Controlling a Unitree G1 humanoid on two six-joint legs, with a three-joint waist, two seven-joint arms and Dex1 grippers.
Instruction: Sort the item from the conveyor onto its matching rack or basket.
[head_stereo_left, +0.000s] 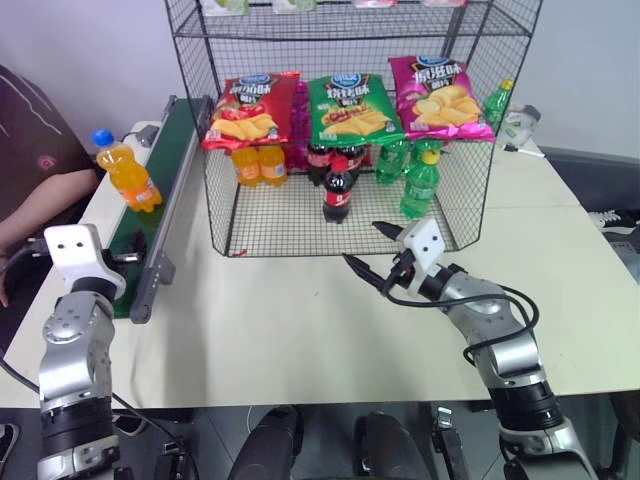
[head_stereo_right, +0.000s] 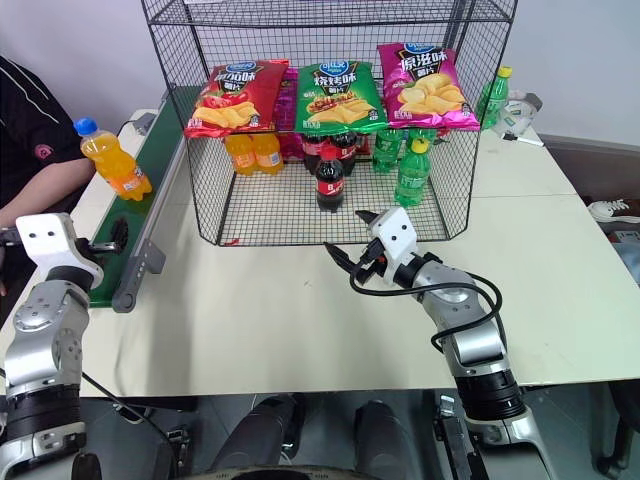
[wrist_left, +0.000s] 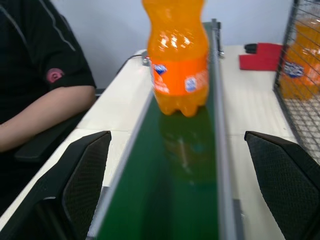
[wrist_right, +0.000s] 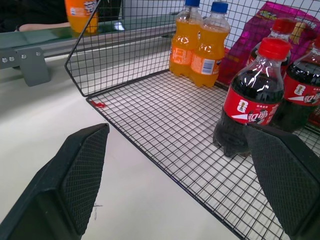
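Glossy clear plastic orange soda bottle (wrist_left: 179, 60), shiny green conveyor belt (wrist_left: 175, 190), black wire-mesh rack (head_stereo_left: 340, 215), textured rubbery fingers (wrist_right: 82, 172).

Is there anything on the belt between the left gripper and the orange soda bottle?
Nothing visible. The left gripper is open, its fingers straddling the conveyor, and bare green belt runs straight ahead to the orange soda bottle standing upright on it.

Orange soda bottle (head_stereo_left: 128, 175), blue cap, upright on dark-green conveyor (head_stereo_left: 160, 200)

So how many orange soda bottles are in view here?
3: one orange soda bottle stands on the conveyor; two stand side by side inside the rack, at its left. Crisp bags may hide others.
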